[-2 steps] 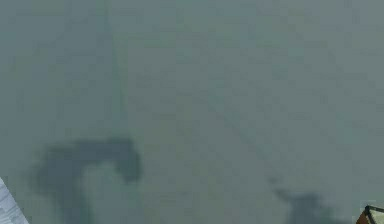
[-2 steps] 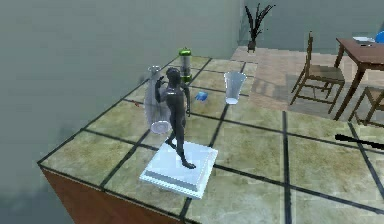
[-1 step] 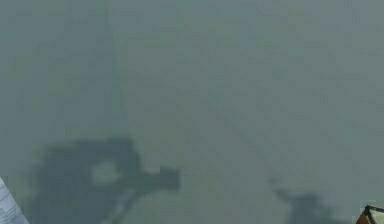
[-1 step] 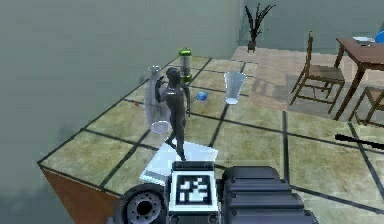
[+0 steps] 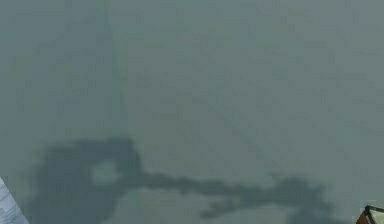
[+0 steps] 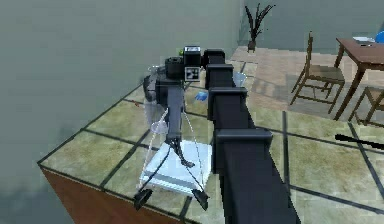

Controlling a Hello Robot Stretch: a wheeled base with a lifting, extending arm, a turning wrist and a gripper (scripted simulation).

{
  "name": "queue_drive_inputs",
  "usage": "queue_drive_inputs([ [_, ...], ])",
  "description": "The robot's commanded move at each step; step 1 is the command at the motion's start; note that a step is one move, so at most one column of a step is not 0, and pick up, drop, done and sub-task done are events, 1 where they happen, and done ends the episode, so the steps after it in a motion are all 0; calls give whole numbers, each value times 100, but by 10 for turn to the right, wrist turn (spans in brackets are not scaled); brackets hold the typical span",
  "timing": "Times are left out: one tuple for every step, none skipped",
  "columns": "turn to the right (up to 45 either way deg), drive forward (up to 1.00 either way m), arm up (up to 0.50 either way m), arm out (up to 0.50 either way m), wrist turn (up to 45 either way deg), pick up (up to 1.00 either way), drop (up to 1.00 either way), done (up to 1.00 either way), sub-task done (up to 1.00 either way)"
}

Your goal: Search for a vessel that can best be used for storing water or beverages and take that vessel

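In the arm side view the dark arm (image 6: 235,120) rises from the bottom edge to two white marker squares (image 6: 192,52). Left of them sits the gripper (image 6: 178,150), its dark body pointing down over a green tiled top (image 6: 100,130). A flat, pale thing lies right at the gripper's open fingers, and a clear, glassy vessel stands farther back, behind the gripper's body. The gripper holds nothing. A small blue thing (image 6: 200,97) lies just beyond the gripper.
The tiled top has a brown front edge (image 6: 70,195) at the lower left. Beyond it stand wooden chairs (image 6: 318,72), a wooden table (image 6: 362,52) and a dark potted plant (image 6: 255,22). A grey wall (image 5: 190,90) stands close in the forward view.
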Motion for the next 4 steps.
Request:
queue_drive_inputs([
  [0,0,0,0,450,0,0,0,0],
  [0,0,0,0,450,0,0,0,0],
  [0,0,0,0,450,0,0,0,0],
  [0,0,0,0,180,0,0,0,0],
])
